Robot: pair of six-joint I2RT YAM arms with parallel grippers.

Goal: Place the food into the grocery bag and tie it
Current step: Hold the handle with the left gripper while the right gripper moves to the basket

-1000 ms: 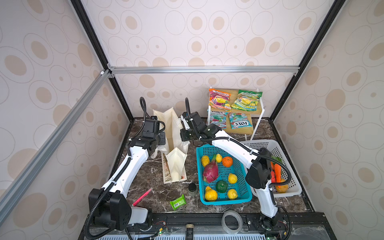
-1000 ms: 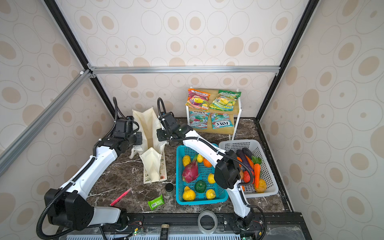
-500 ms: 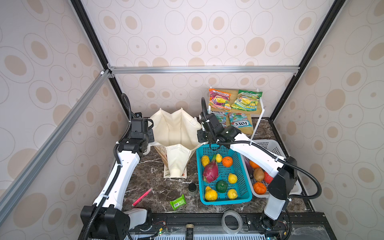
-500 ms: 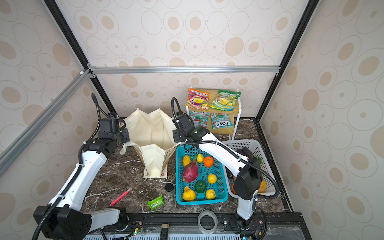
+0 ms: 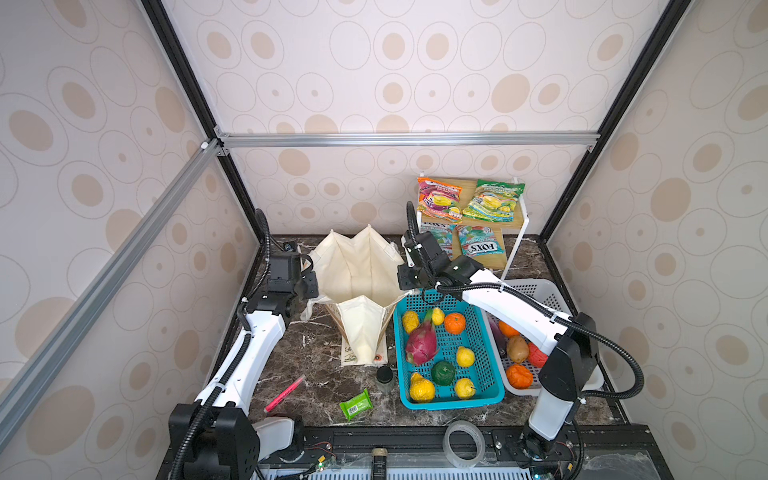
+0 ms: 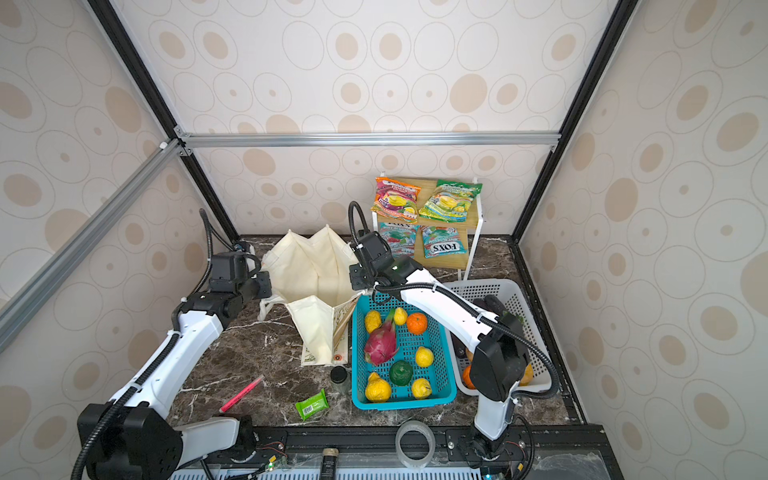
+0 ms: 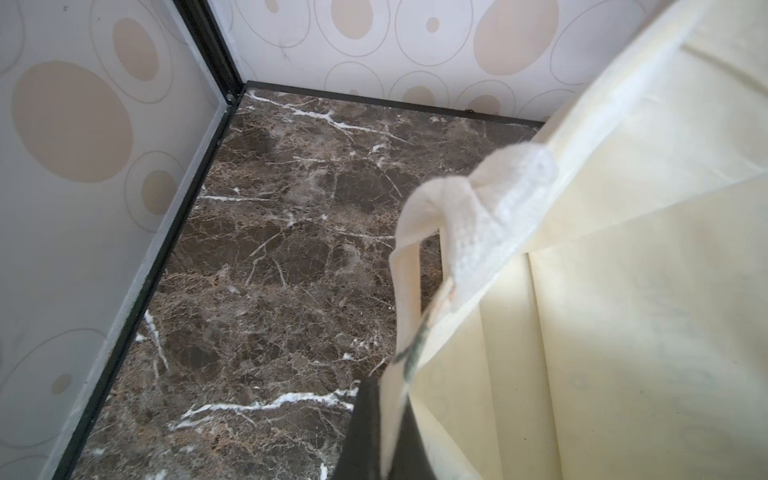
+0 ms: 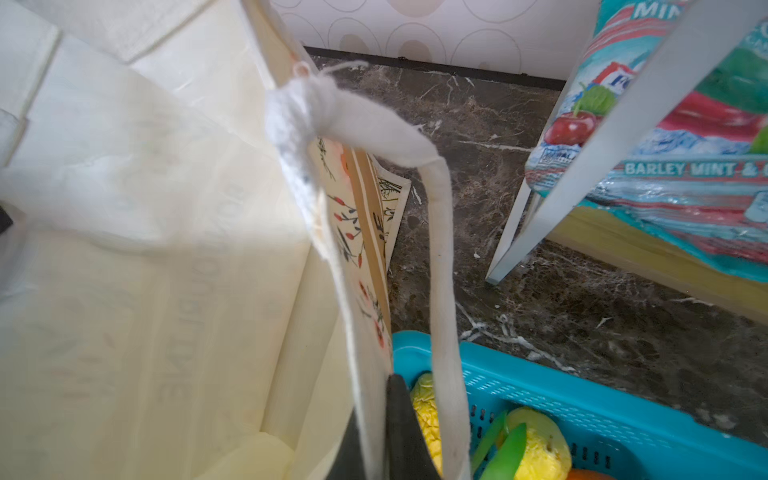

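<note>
The cream grocery bag (image 5: 357, 270) (image 6: 311, 266) stands with its mouth stretched wide, and its lower part lies flat on the marble. My left gripper (image 5: 309, 277) (image 7: 388, 399) is shut on the left rim near a white handle (image 7: 494, 199). At the right rim, my right gripper (image 5: 405, 282) (image 8: 374, 407) pinches the fabric between its fingers. The food lies outside the bag. A pink dragon fruit (image 5: 422, 345), a green ball (image 5: 442, 372) and a yellow bumpy fruit (image 5: 422, 388) sit in the blue basket (image 5: 451, 401). A potato (image 5: 517, 348) is in the white basket (image 5: 540, 286). Snack packets (image 5: 439, 199) rest on the shelf.
The blue basket touches the bag's right side. In front of the bag lie a small dark jar (image 5: 384, 376), a green wrapper (image 5: 354, 409) and a pink pen (image 5: 284, 392). A tape roll (image 5: 463, 442) sits at the front rail. A white-legged wooden shelf (image 5: 515, 249) stands at the back right.
The two grippers have moved apart, left one leftward and right one rightward. This has pulled the folded bag's mouth wide open.
</note>
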